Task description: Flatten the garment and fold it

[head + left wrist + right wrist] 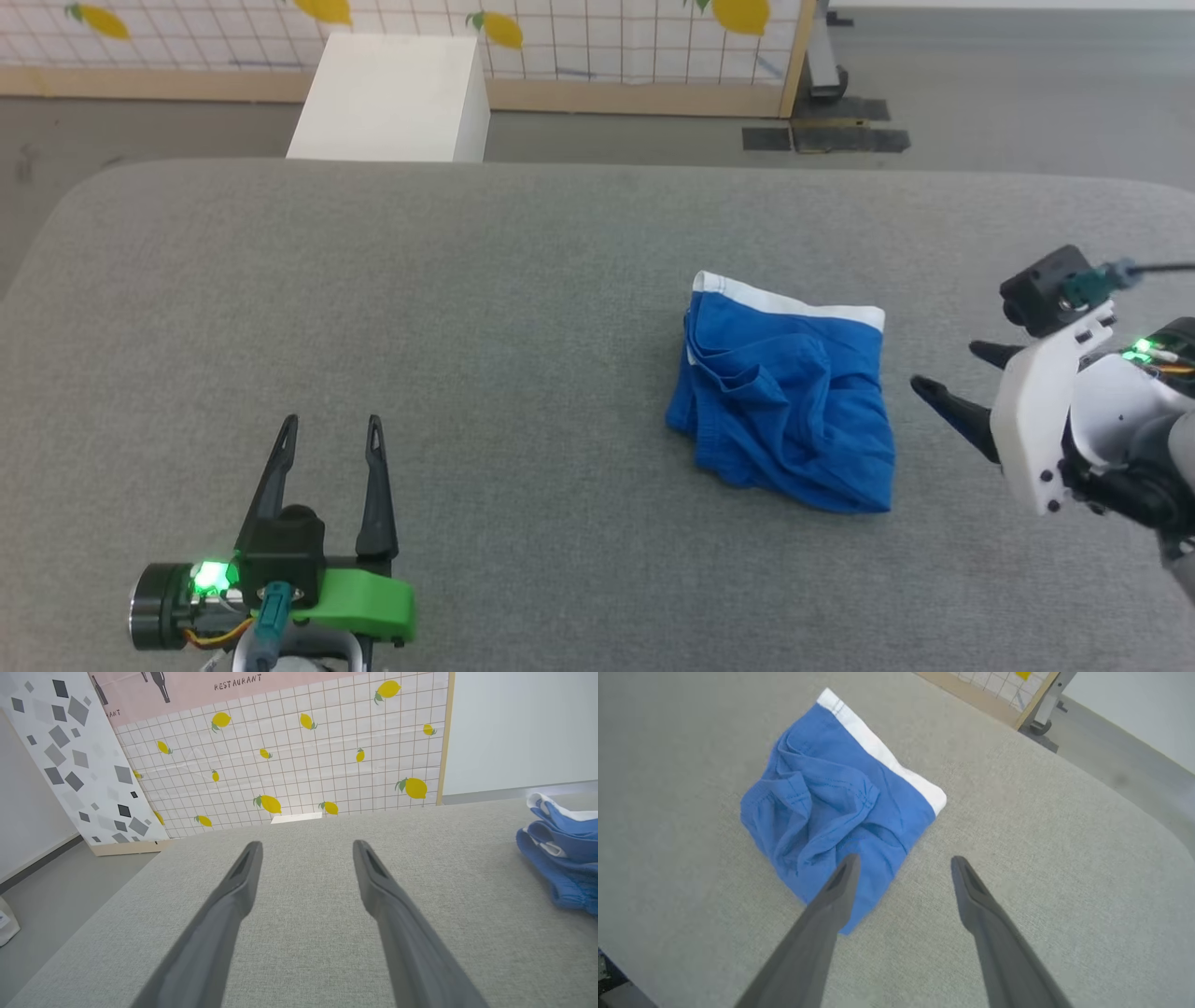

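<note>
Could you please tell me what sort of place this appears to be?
Probably a robot test studio rather than a home: a propped-up lemon-tile backdrop, a pink "restaurant" poster, and a grey padded table with blue shorts on it.

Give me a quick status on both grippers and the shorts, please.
Left gripper open, over bare table. Right gripper open beside garment, not touching. Garment bunched, not flat. No obstruction seen.
</note>
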### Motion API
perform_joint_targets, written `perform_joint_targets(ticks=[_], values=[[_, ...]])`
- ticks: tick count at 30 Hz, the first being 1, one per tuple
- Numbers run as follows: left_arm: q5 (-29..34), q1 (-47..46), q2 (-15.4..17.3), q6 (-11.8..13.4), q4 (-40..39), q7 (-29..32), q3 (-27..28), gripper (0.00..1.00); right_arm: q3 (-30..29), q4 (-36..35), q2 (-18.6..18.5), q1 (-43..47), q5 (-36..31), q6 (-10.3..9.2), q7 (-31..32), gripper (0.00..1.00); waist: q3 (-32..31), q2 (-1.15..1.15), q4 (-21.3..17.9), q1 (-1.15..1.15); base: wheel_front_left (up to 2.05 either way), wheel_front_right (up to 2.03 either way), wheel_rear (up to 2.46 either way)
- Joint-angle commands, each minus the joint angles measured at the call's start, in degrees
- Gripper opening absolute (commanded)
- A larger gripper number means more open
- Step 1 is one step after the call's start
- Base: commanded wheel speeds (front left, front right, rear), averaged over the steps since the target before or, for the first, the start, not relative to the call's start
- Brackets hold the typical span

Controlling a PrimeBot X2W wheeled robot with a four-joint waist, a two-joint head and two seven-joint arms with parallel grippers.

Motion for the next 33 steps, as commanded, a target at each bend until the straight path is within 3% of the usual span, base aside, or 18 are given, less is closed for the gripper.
perform_joint_targets(ticks=[1,6,10,19,24,25,26,33], values=[[0.1,-1.2,-0.4,-0.3,-0.2,-0.2,-0.1,1.00,1.6,0.7,-1.3,-2.3,2.1,-0.09,2.4,1.00,1.7,0.00,1.4,0.00,0.00,0.00,0.00],[0.2,-2.9,-1.0,-0.4,-0.8,-0.2,-0.5,1.00,7.4,4.4,-4.8,-7.8,10.2,-0.09,11.2,1.00,5.3,0.00,3.5,0.00,0.00,0.00,0.00],[0.2,-4.7,-1.6,-0.6,-1.0,-0.2,-0.9,1.00,9.5,8.0,-4.7,-11.2,13.5,-0.09,14.1,1.00,8.2,0.00,5.3,0.00,0.00,0.00,0.00],[0.4,-7.7,-2.4,-1.0,-0.5,-0.2,-1.7,1.00,12.2,18.5,-0.8,-13.9,15.1,-0.09,11.2,1.00,12.6,0.00,8.6,0.00,0.00,0.00,0.00],[0.5,-8.1,-2.6,-1.0,-0.2,-0.2,-1.8,1.00,16.9,20.7,0.3,-12.3,16.7,-0.09,9.1,1.00,12.9,0.00,9.1,0.00,0.00,0.00,0.00],[0.5,-8.2,-2.5,-1.0,0.0,-0.2,-1.7,1.00,18.0,20.5,0.1,-12.2,17.1,-0.09,8.6,0.46,12.8,0.00,9.1,0.00,0.00,0.00,0.00],[0.5,-8.2,-2.5,-1.0,0.1,-0.2,-1.6,1.00,18.8,20.3,0.0,-12.2,17.3,-0.09,7.9,0.00,12.6,0.00,8.9,0.00,0.00,0.00,0.00],[0.6,-7.1,-2.3,-1.0,1.0,-0.2,-1.4,1.00,22.0,19.7,-0.9,-13.9,19.4,-0.09,0.1,0.00,8.8,0.00,6.6,0.00,0.00,0.00,0.00]])
